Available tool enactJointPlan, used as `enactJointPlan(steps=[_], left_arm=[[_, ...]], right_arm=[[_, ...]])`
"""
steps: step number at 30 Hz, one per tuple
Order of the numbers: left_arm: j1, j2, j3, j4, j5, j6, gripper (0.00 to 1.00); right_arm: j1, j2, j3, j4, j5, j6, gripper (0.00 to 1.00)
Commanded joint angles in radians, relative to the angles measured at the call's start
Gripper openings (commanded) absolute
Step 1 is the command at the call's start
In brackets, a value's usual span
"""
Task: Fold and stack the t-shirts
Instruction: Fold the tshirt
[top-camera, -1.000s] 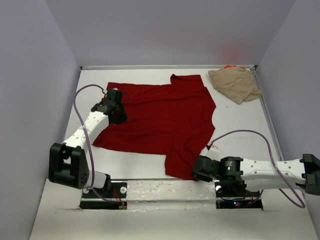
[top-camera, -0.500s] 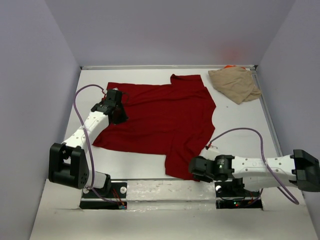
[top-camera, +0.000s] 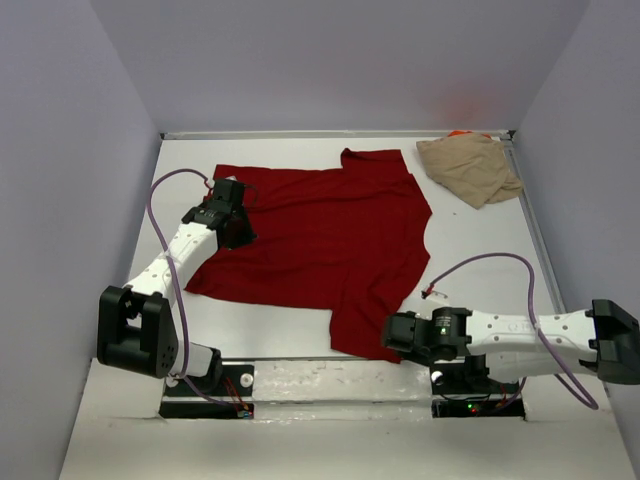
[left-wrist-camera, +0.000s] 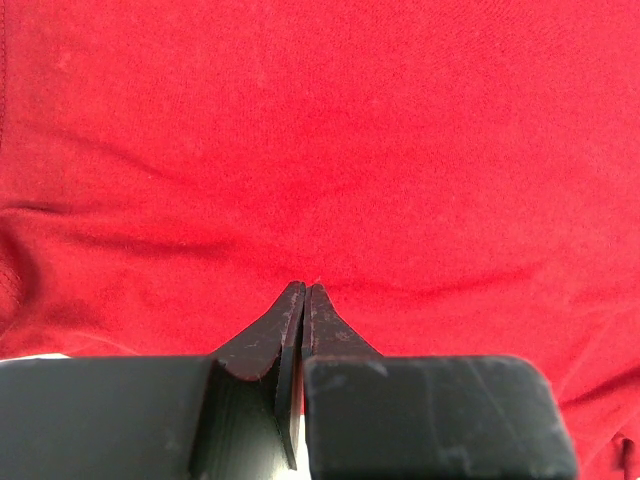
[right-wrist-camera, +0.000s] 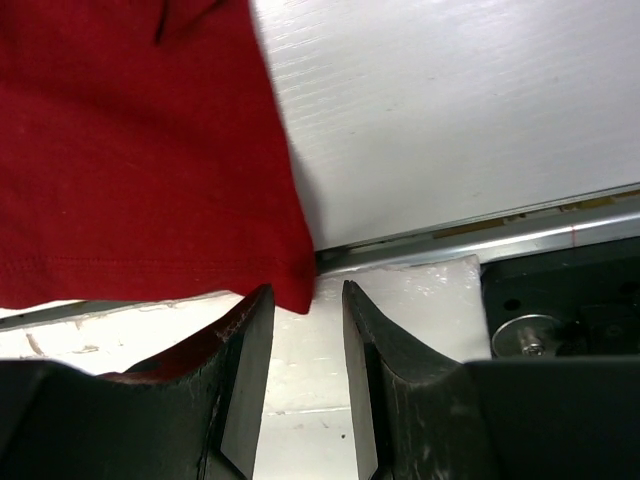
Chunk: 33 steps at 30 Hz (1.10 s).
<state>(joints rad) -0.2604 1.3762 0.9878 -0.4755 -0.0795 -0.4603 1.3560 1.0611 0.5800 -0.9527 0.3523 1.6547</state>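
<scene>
The dark red t-shirt (top-camera: 320, 235) lies spread flat on the white table. My left gripper (top-camera: 235, 232) hovers over its left side. In the left wrist view my left gripper (left-wrist-camera: 305, 287) has its jaws shut, tips above the red cloth (left-wrist-camera: 330, 150). My right gripper (top-camera: 392, 336) is at the shirt's near right corner. In the right wrist view my right gripper (right-wrist-camera: 306, 288) is open, with the hem corner (right-wrist-camera: 295, 285) just between the fingertips. The tan t-shirt (top-camera: 470, 168) lies crumpled at the far right, with an orange sliver (top-camera: 460, 133) behind it.
The table's near edge with a metal rail (right-wrist-camera: 480, 235) and a white foam strip (right-wrist-camera: 420, 300) runs under my right gripper. Grey walls close in the table on three sides. A purple cable (top-camera: 500, 262) loops over the right arm.
My right arm has swung and turned its gripper a little at the shirt's near corner. The left arm and the shirts have not moved.
</scene>
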Motion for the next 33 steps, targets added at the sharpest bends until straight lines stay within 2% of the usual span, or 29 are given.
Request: enactJointPlan(steps=[1, 11, 18, 22, 26, 28, 29, 33], left_arm=[[-0.002, -0.031, 0.008, -0.009, 0.004, 0.015, 0.11], [-0.007, -0.035, 0.015, -0.021, 0.006, 0.022, 0.11], [-0.008, -0.051, 0.015, -0.043, 0.0, 0.029, 0.11], [-0.01, -0.054, 0.018, -0.048, 0.0, 0.031, 0.11], [-0.013, -0.052, 0.022, -0.051, 0.003, 0.029, 0.11], [-0.014, -0.054, 0.018, -0.051, 0.001, 0.026, 0.11], [-0.016, -0.055, 0.015, -0.051, 0.001, 0.025, 0.11], [-0.016, -0.054, 0.003, -0.051, -0.002, 0.02, 0.11]], right_arm=[[0.005, -0.044, -0.014, -0.084, 0.045, 0.079, 0.4], [0.005, -0.053, -0.086, 0.132, 0.004, -0.004, 0.39], [0.005, -0.119, -0.141, 0.302, 0.008, -0.087, 0.39], [0.005, -0.141, -0.152, 0.313, 0.002, -0.099, 0.39], [0.005, -0.135, -0.146, 0.318, -0.001, -0.11, 0.29], [0.005, -0.11, -0.134, 0.322, -0.004, -0.119, 0.04], [0.005, -0.101, -0.129, 0.321, -0.001, -0.122, 0.0], [0.005, -0.043, -0.089, 0.316, 0.008, -0.154, 0.0]])
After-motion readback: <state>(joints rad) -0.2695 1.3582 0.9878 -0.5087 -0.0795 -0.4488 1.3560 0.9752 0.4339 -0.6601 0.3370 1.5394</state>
